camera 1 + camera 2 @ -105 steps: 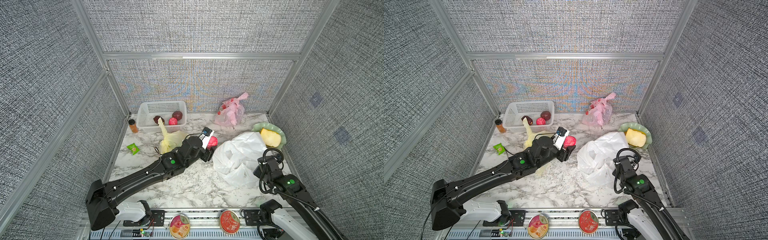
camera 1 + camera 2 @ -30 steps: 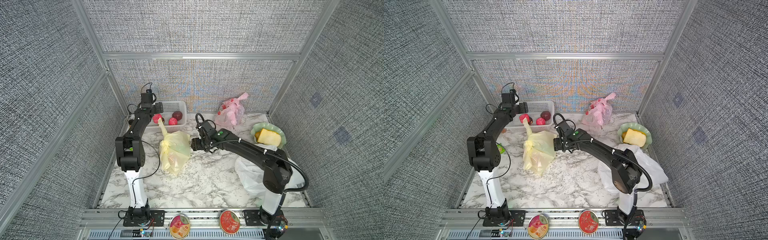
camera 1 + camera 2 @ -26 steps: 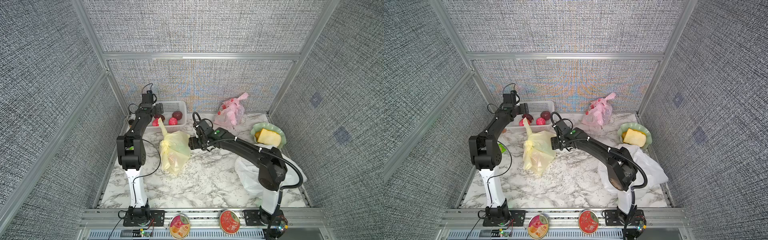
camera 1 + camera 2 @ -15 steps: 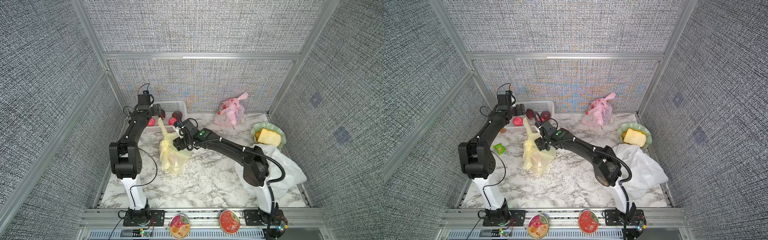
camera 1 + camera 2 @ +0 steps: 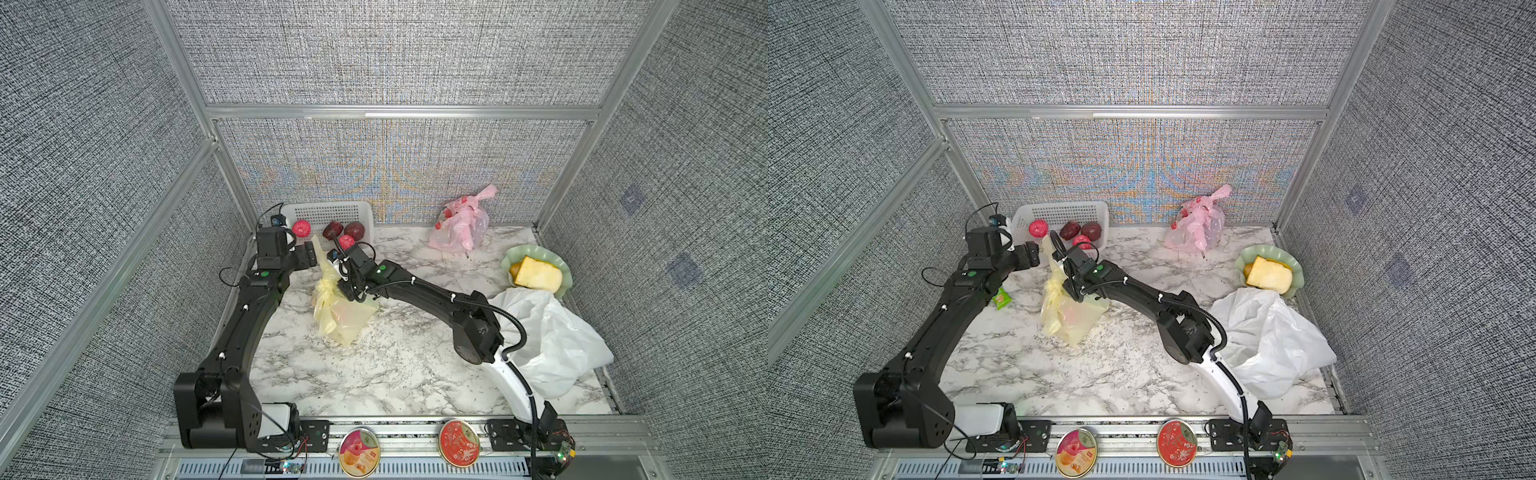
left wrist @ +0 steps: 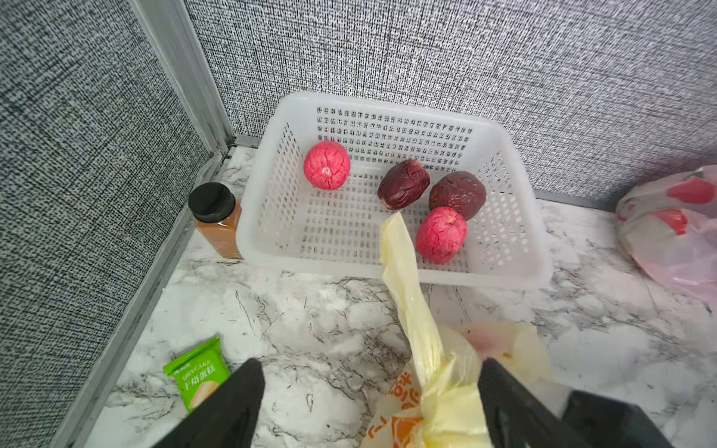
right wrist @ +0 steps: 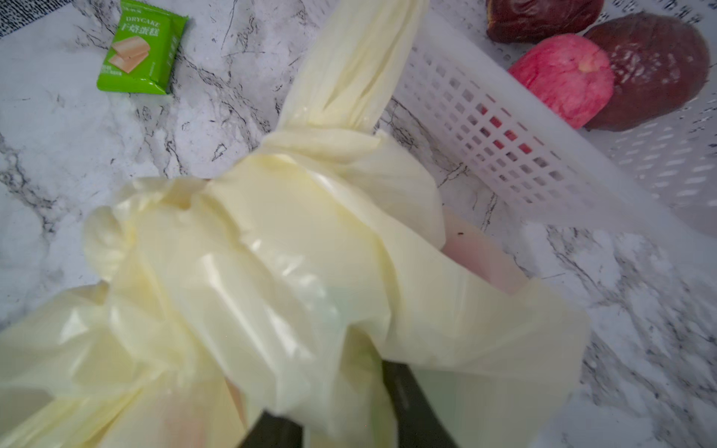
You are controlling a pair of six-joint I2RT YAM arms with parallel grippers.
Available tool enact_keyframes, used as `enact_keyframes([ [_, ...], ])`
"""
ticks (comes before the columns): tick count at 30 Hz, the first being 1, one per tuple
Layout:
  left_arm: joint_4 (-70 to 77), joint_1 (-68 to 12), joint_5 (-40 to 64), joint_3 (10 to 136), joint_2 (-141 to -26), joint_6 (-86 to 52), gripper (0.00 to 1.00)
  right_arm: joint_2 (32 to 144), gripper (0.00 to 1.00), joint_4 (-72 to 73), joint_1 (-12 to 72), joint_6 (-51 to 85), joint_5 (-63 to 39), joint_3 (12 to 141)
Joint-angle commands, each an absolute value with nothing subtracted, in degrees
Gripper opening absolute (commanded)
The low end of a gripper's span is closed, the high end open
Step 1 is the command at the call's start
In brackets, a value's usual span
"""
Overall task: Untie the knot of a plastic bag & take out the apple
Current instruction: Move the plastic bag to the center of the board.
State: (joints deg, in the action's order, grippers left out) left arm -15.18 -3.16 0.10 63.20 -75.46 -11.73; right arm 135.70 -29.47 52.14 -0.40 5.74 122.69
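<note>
While its knot (image 7: 322,143) is tied, the yellow bag (image 5: 345,316) lies just before the white basket (image 6: 349,273).
Basket holds two pink apples (image 6: 326,165), two dark fruits (image 6: 403,184); the bag's apple (image 7: 477,256) shows pink through plastic; left gripper (image 6: 368,403) gapes wide astride the bag's tail (image 6: 403,279); right gripper (image 7: 329,391) sits buried in plastic, grip unclear.

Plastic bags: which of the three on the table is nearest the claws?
The yellow bag, at the left claw and right claw; the pink bag lies by the back wall, the white bag far right.

The green snack packet (image 7: 141,48) reads "DRYCAKE" (with Chinese characters printed just below).
</note>
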Motion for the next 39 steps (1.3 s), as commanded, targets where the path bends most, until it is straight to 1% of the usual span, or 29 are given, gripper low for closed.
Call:
enact_keyframes([
  [1, -16.8, -3.1, 3.5, 60.4, -71.8, -13.6, 0.88, 129.2, 0.04, -24.4, 52.2, -0.1, 7.8, 114.8],
  [2, -17.2, -3.1, 4.9, 59.5, -70.7, -14.1, 0.87, 127.0, 0.0, -22.4, 52.2, 0.1, 8.4, 111.7],
  [5, -17.2, -3.1, 11.6, 54.9, -66.6, -14.6, 0.85, 119.5, 0.0, -16.6, 52.1, 2.3, 11.8, 101.9],
  [7, -15.5, -3.1, 19.0, 50.7, -64.0, -14.4, 0.84, 114.7, 0.0, -13.3, 51.9, 4.4, 13.9, 95.0],
  [10, -12.4, -3.5, 30.2, 44.7, -60.9, -17.3, 0.79, 109.3, 0.0, -10.5, 51.8, 8.2, 14.0, 87.3],
  [12, -9.6, -4.8, 35.6, 40.9, -59.8, -19.2, 0.78, 106.9, 0.0, -9.6, 51.7, 10.1, 13.4, 83.4],
  [16, -4.1, -10.5, 38.1, 35.3, -58.2, -19.9, 0.76, 104.1, 0.0, -8.3, 51.8, 13.2, 13.2, 76.9],
  [19, 3.2, -12.6, 42.0, 31.0, -59.0, -23.3, 0.74, 102.9, 0.0, -8.7, 51.8, 14.9, 13.3, 74.0],
  [23, 6.2, -12.9, 37.9, 27.8, -59.8, -23.5, 0.72, 100.7, 0.0, -9.7, 51.8, 16.0, 13.3, 71.5],
  [24, 7.0, -12.9, 36.5, 27.3, -60.1, -23.1, 0.71, 99.9, 0.03, -9.8, 51.8, 16.1, 13.3, 70.9],
  [25, 7.5, -12.9, 35.1, 27.1, -60.6, -22.7, 0.72, 99.3, 0.1, -10.0, 51.9, 16.1, 13.4, 70.4],
  [27, 9.5, -12.9, 32.6, 26.6, -62.3, -22.0, 0.72, 98.1, 0.37, -10.7, 51.9, 15.9, 13.8, 69.6],
  [29, 12.2, -12.9, 32.9, 26.9, -64.3, -22.4, 0.72, 97.5, 0.5, -12.7, 51.9, 15.9, 15.1, 69.8],
  [32, 16.4, -13.1, 36.1, 28.0, -67.3, -24.7, 0.7, 96.6, 0.6, -15.6, 51.7, 15.2, 16.4, 71.2],
  [34, 16.8, -14.0, 37.9, 29.5, -68.7, -24.1, 0.64, 96.2, 0.65, -16.1, 50.9, 13.9, 13.9, 72.9],
  [37, 11.7, -16.4, 39.0, 33.5, -70.8, -19.9, 0.5, 97.6, 0.66, -18.8, 48.8, 9.8, 5.7, 78.5],
  [39, 7.8, -17.8, 39.0, 35.8, -72.3, -17.9, 0.35, 99.9, 0.66, -20.8, 47.9, 6.2, 1.5, 82.1],
])
